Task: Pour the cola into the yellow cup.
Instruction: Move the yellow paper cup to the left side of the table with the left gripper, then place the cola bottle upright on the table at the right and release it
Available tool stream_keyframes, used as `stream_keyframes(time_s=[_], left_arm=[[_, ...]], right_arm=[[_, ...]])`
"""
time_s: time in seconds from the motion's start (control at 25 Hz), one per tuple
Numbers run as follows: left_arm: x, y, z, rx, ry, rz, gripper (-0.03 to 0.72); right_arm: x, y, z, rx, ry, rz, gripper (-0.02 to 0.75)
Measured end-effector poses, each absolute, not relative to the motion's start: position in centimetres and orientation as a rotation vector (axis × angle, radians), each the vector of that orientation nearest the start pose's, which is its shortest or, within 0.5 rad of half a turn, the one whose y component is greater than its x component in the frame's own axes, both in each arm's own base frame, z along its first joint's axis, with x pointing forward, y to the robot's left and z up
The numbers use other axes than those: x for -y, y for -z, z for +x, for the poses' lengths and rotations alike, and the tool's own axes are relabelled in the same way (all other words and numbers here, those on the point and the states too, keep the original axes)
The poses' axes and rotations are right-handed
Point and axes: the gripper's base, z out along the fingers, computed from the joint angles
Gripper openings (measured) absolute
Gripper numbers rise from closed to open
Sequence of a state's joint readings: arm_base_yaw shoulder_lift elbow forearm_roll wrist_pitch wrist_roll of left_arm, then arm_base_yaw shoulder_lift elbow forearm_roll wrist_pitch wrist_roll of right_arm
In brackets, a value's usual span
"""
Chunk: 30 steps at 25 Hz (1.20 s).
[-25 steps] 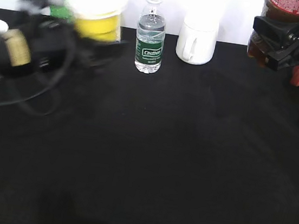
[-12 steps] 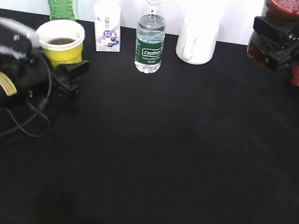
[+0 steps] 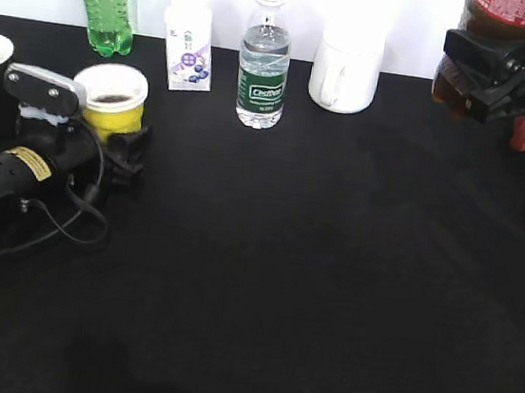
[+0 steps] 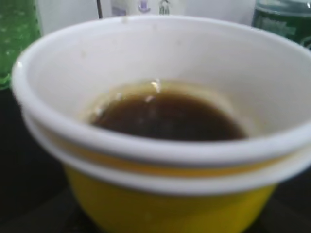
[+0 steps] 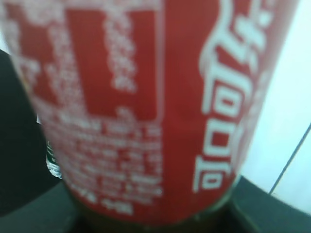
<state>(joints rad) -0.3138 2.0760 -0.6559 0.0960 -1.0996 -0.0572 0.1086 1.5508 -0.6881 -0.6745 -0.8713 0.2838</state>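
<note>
My left gripper [image 3: 121, 141] pinches the yellow cup [image 3: 111, 101], holding dark liquid, near the worktop's back-left edge. My right gripper [image 3: 479, 74] clamps the cola [image 3: 500, 20] at the back-right corner. Jerking the left arm would slop the drink; loosening the right would drop the bottle

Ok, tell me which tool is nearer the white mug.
Right. The right tool, holding the cola bottle, sits just right of the white mug. The left tool, around the yellow cup, is far off to the mug's left.
</note>
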Motion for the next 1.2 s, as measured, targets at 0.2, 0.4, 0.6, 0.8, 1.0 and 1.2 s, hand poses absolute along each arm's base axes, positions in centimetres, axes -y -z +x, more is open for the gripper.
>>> stream_keyframes(time_s=[0.2, 0.4, 0.6, 0.8, 1.0, 1.2], left_arm=[[11.2, -9.1, 32.0, -1.791, 0.309, 0.333, 0.445], [11.1, -9.0, 31.9, -1.803, 0.304, 0.327, 0.579], [9.8, -8.6, 29.3, -1.793, 0.281, 0.266, 0.611], [8.5, -8.9, 25.5, -1.835, 0.272, 0.266, 0.597], [7.8, -10.5, 22.7, -1.865, 0.282, 0.29, 0.594], [9.0, -16.2, 21.6, -1.609, 0.405, 0.416, 0.594]], right_arm=[[-7.7, -24.4, 30.1, -1.483, -0.334, -0.614, 0.363], [-7.7, -24.4, 30.1, -1.483, -0.334, -0.614, 0.363], [-7.7, -24.5, 30.1, -1.474, -0.338, -0.614, 0.363], [-7.7, -24.6, 30.0, -1.463, -0.344, -0.613, 0.363], [-7.8, -23.1, 30.6, -1.55, -0.455, -0.518, 0.363], [-8.0, -17.6, 32.0, -1.705, -0.514, -0.502, 0.363]])
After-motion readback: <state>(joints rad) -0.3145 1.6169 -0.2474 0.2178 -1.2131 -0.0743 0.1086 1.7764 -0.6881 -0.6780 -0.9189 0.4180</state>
